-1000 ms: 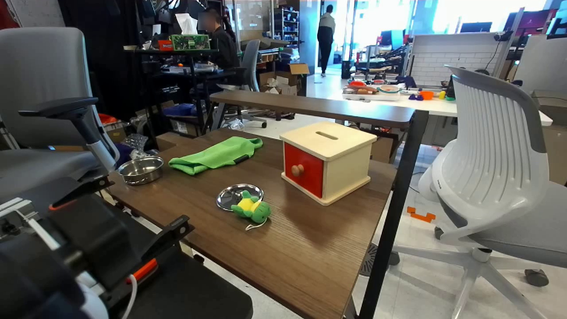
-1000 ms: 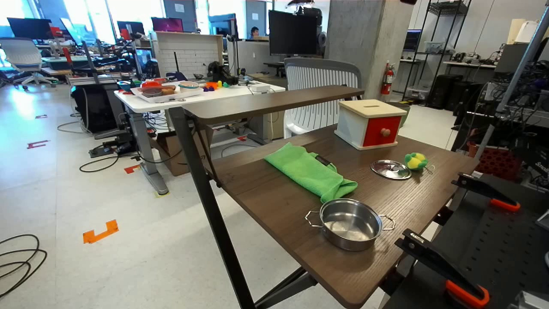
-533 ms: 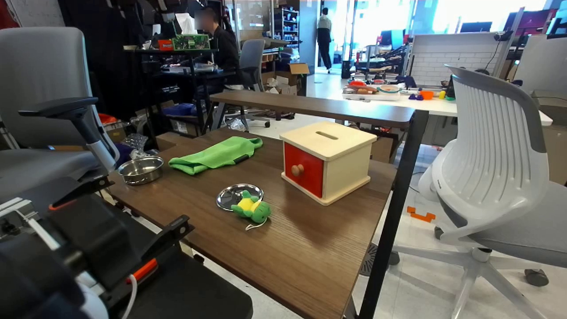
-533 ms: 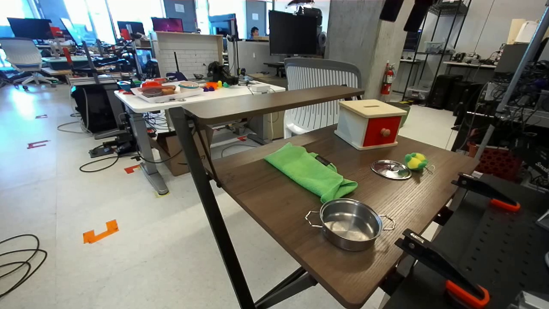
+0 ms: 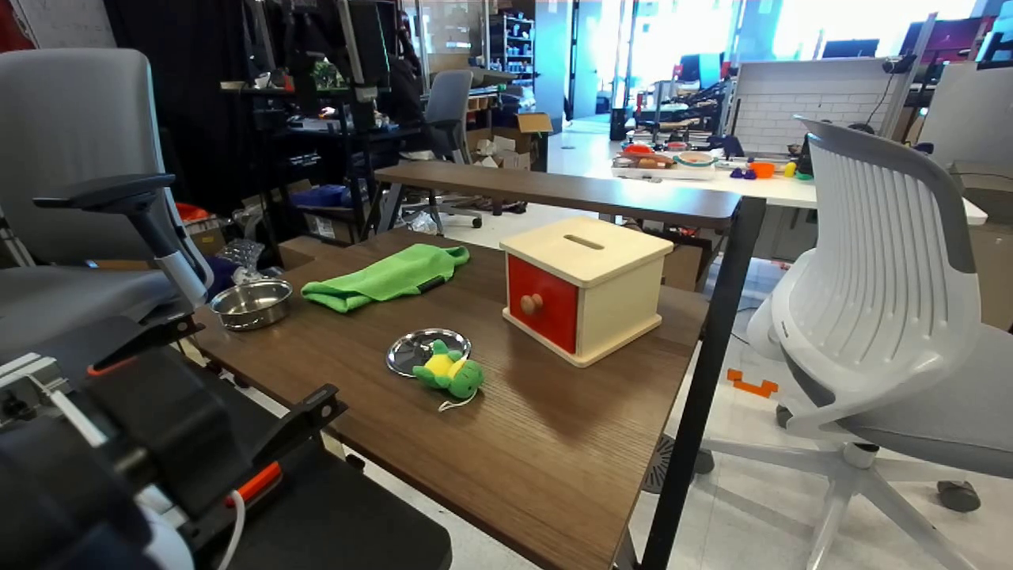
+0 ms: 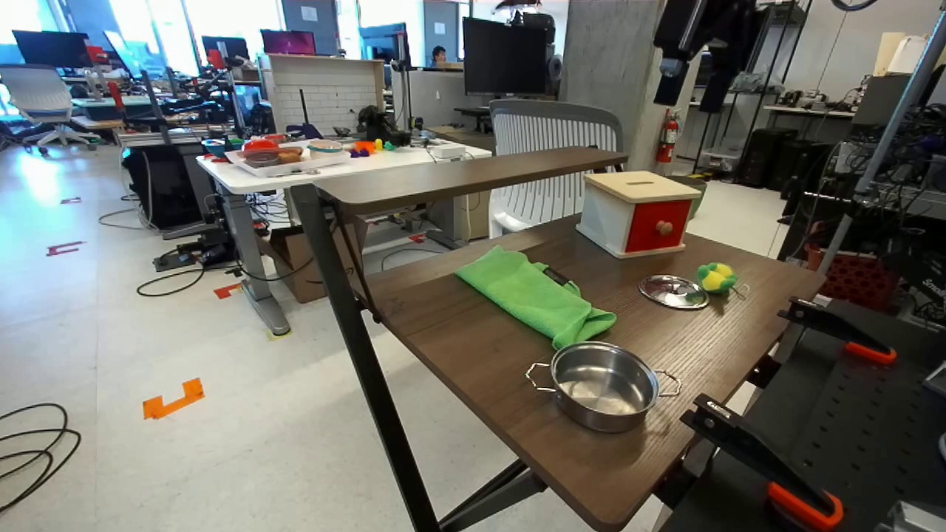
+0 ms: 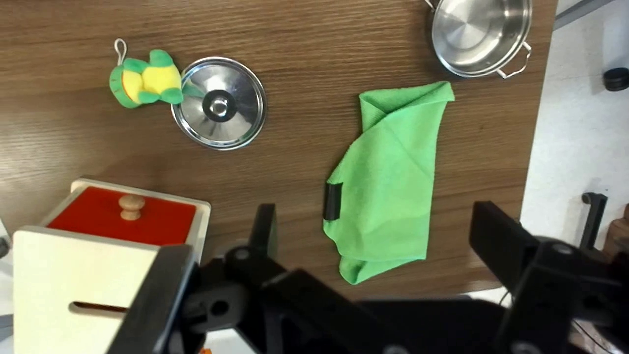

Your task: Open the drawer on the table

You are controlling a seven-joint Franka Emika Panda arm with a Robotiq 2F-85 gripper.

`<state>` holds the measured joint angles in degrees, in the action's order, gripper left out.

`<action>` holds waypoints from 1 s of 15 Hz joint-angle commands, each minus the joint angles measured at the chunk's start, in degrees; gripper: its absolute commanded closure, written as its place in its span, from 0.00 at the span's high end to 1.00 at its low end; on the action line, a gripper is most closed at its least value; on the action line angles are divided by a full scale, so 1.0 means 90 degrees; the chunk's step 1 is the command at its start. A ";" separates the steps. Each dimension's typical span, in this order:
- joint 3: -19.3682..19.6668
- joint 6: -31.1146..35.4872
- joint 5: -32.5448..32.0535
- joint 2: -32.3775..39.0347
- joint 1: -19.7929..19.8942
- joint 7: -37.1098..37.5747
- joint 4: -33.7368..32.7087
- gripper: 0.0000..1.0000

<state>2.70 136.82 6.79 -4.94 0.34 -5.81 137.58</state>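
Observation:
The drawer [image 5: 554,315] has a red front with a small wooden knob and sits flush in the light-wood box [image 5: 621,317]. It also shows in an exterior view [image 6: 643,227] and at the lower left of the wrist view [image 7: 93,216]. The box stands on the brown table [image 5: 514,467], at its far right in an exterior view. My gripper [image 6: 692,94] is open and empty, high above the table. In the wrist view its spread fingers [image 7: 376,206] are on either side of the green cloth, well above it, with the box to the left. One finger's linkage hides a box corner.
The green cloth [image 6: 536,295] lies mid-table. A steel pot [image 6: 604,384] stands near the table's edge. A steel lid [image 7: 220,103] and a green-yellow plush toy [image 7: 147,81] lie in front of the drawer. A raised shelf [image 5: 554,188] runs along one side of the table.
My gripper has come down into sight at the top of both exterior views. The drawer, box and other table objects have not moved. A person walking in the background has mostly left view.

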 commanded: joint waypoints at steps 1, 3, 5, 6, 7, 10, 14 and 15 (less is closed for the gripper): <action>0.0116 -0.0041 0.0072 0.0460 0.0179 -0.0064 -0.0258 1.00; 0.0212 -0.0002 0.0149 0.0711 0.0314 -0.0122 -0.0369 1.00; 0.0326 -0.0081 0.0333 0.0969 0.0468 -0.0213 -0.0542 1.00; 0.0371 -0.0114 0.0410 0.1108 0.0548 -0.0247 -0.0621 1.00; 0.0404 -0.0063 0.0501 0.1235 0.0624 -0.0316 -0.0661 1.00; 0.0454 0.0123 0.0700 0.1597 0.0855 -0.0408 -0.0730 1.00; 0.0510 0.0519 0.0829 0.2249 0.1151 -0.0321 -0.1064 1.00; 0.0518 0.0728 0.0790 0.2410 0.1198 -0.0251 -0.1135 1.00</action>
<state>7.27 139.46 12.23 12.03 9.76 -7.80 130.52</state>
